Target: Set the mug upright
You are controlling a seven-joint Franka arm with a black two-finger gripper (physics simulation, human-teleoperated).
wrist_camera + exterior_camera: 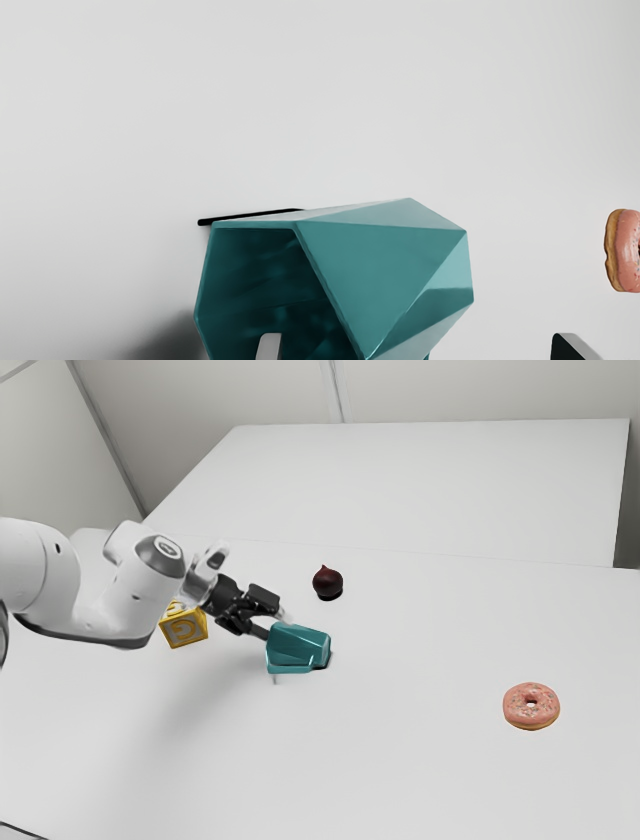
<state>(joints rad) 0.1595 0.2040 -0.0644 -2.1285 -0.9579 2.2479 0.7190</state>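
The teal faceted mug (298, 645) lies on its side on the table, its mouth toward the arm in the exterior view. My gripper (277, 626) is at the mouth end, tilted toward the mug. In the wrist view the mug (380, 265) shows its dark hollow inside, and my gripper (419, 346) has its two fingertips wide apart. One fingertip overlaps the mug's opening; the other stands out past the mug's body. Whether either touches the mug I cannot tell.
On the white table (430, 590), a dark red round object (327, 582) sits beyond the mug. A yellow block (184, 626) is beside the arm. A pink donut (531, 706) lies toward the exterior view's right.
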